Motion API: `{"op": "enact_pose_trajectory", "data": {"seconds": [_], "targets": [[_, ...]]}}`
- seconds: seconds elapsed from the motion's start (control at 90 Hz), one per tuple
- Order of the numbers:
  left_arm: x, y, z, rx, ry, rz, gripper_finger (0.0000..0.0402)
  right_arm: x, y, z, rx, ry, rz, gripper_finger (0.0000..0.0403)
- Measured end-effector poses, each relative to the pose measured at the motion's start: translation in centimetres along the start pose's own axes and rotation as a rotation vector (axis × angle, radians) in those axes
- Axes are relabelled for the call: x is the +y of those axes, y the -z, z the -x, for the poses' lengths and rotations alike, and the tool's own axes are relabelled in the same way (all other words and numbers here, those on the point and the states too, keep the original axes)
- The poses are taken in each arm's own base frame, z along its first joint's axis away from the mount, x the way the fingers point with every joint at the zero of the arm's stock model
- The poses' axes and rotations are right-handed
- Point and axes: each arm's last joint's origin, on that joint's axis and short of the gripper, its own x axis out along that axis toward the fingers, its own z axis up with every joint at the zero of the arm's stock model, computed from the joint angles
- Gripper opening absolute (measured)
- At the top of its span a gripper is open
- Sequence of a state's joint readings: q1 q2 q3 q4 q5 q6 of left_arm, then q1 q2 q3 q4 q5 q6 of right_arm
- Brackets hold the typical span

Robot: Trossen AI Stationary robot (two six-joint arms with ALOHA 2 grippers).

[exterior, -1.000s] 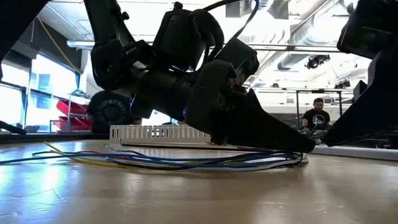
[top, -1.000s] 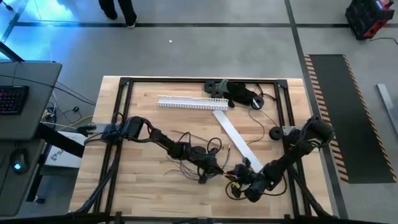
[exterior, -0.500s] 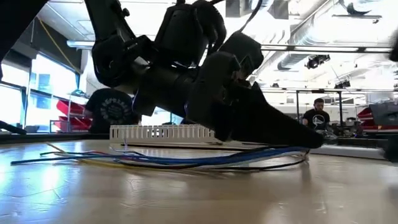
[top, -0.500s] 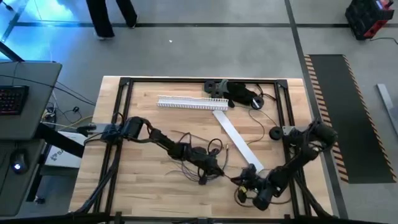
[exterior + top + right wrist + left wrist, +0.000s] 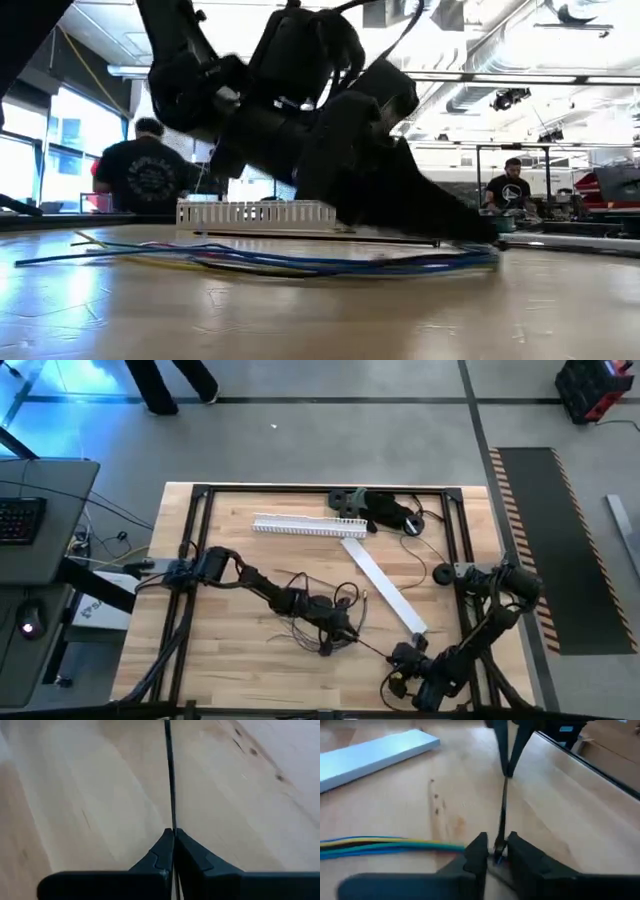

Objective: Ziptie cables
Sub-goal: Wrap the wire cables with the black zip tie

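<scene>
The cables (image 5: 300,610) lie as a loose bunch of thin wires at mid-table; the low view shows them as blue and yellow strands (image 5: 300,262) on the wood. My left gripper (image 5: 347,637) is shut on the bunch's right end (image 5: 497,851). A thin black zip tie (image 5: 372,647) runs straight from there to my right gripper (image 5: 398,656), which is shut on the tie's tail near the table's near edge (image 5: 173,837). The left wrist view shows my right gripper's fingers (image 5: 508,767) farther off. My left gripper pinches the gathered end of the cables (image 5: 470,848) between its two fingers, where the black tie leaves the bunch. The fingers slant down from the table's left, and the cables trail away slack on the wood. My right gripper pinches the zip tie's tail (image 5: 170,822) between its shut fingers, which lie along the strip. The tie runs straight and taut from the fingers toward the left gripper, just above the table.
A white slotted duct (image 5: 305,525) and a flat white strip (image 5: 385,590) lie behind the work spot. A black gadget (image 5: 385,510) sits at the far edge and a small round part (image 5: 443,572) at the right. People (image 5: 145,175) stand beyond the table.
My right gripper has drawn back toward the table's near right corner, still shut on the tie's tail, and the visible stretch of tie between the grippers has grown longer and straight. My left gripper and the cables have stayed in place.
</scene>
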State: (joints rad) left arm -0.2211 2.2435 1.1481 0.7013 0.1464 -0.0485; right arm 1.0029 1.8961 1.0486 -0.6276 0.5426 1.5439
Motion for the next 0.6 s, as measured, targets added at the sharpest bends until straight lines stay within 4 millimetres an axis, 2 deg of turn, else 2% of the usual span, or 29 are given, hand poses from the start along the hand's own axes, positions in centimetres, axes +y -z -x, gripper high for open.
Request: {"op": "enact_pose_trajectory", "data": {"seconds": [0.1,0.2,0.356,0.467,0.6], "targets": [[-0.1,-2.1,1.3,0.044,-0.069,-0.001,0.0123,0.4,-0.9,1.1,0.031,0.064,0.045,0.0036],[-0.9,-4.1,3.1,0.111,-0.160,0.003,0.0141,1.0,-1.9,2.5,-0.008,0.095,0.106,0.0078],[-4.1,-6.6,5.9,0.164,-0.325,-0.021,0.0143,2.1,-3.4,3.4,-0.189,0.089,0.297,0.0141],[-7.2,-7.3,7.3,0.131,-0.382,-0.017,0.0131,1.9,-5.3,2.4,-0.220,0.148,0.410,0.0160],[-9.9,-6.3,7.9,0.110,-0.396,0.014,0.0112,0.2,-9.3,-0.8,-0.182,0.248,0.556,0.0156]]}}
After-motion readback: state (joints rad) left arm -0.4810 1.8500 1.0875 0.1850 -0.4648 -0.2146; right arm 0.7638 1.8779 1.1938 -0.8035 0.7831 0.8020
